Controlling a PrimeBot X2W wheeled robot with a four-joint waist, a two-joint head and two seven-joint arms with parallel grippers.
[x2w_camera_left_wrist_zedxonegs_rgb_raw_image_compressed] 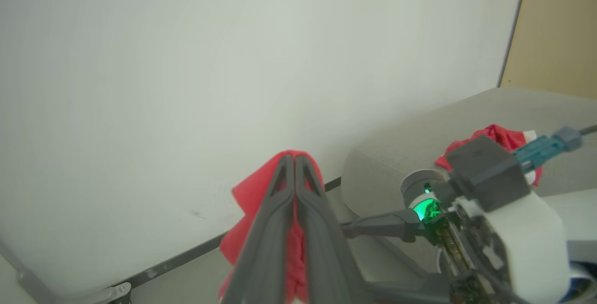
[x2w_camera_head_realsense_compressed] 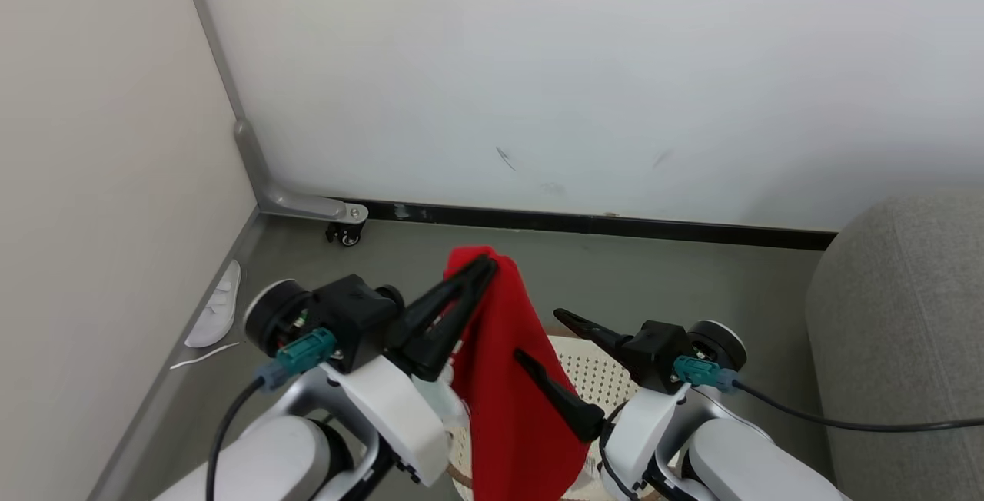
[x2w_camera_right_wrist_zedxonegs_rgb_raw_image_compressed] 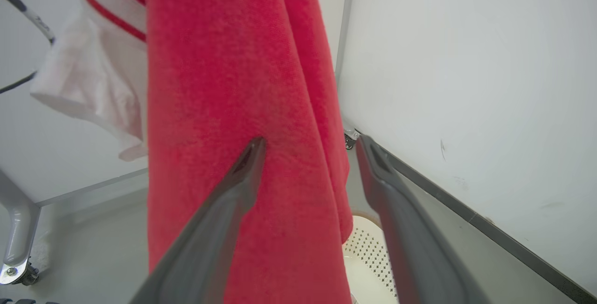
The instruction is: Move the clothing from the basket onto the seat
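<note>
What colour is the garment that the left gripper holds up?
The garment is bright red with white stripes and trim, best seen in the right wrist view.

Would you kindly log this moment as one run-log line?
left tool: shut on red garment, above basket | right tool: open | second garment: on seat

- Ahead of me stands a pale white panel with a black strip along its foot.
- Its grey metal leg ends in a small caster.
- To my left is a beige wall.
- The floor is grey; a white shoe lies by that wall.
</note>
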